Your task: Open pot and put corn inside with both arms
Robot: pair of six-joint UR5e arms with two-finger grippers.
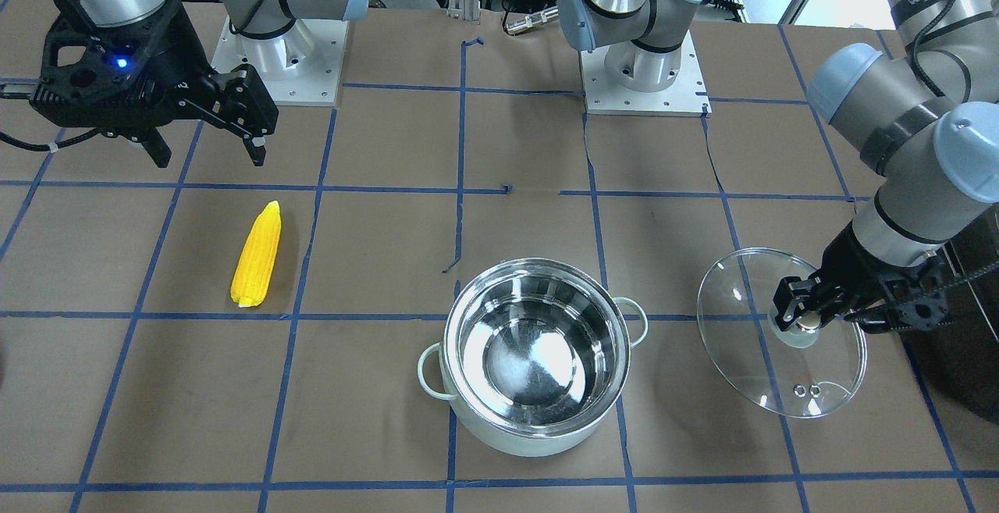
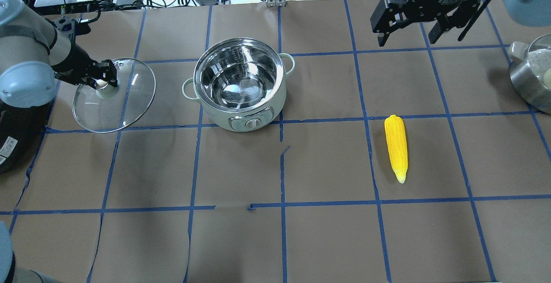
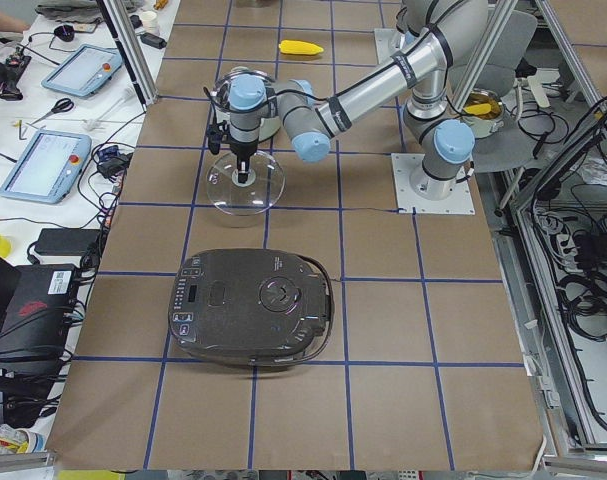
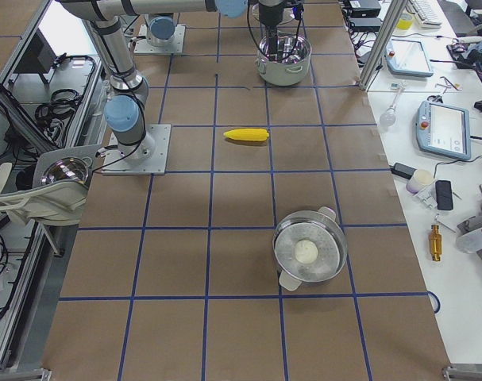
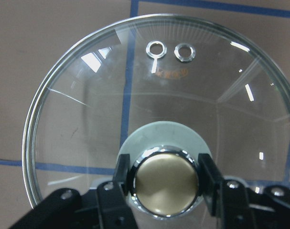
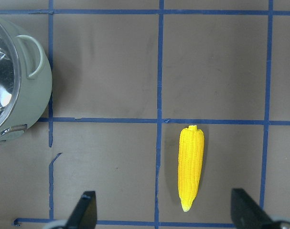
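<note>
The mint-green pot [image 1: 531, 439] stands open with an empty steel interior; it also shows in the overhead view [image 2: 254, 115] and the right wrist view [image 6: 32, 90]. My left gripper [image 1: 808, 311] is shut on the metal knob [image 5: 166, 179] of the glass lid [image 1: 780, 372], holding it beside the pot, on my left, low over the table. The yellow corn [image 1: 257, 254] lies flat on the table to my right of the pot, also in the overhead view [image 2: 396, 145]. My right gripper [image 1: 209, 155] is open and empty, high above the corn [image 6: 190, 167].
A large black appliance [image 3: 251, 305] sits at the table's left end, close behind the left arm. A steel pot [image 2: 531, 80] holding something white sits at the right end. Blue tape lines grid the brown table.
</note>
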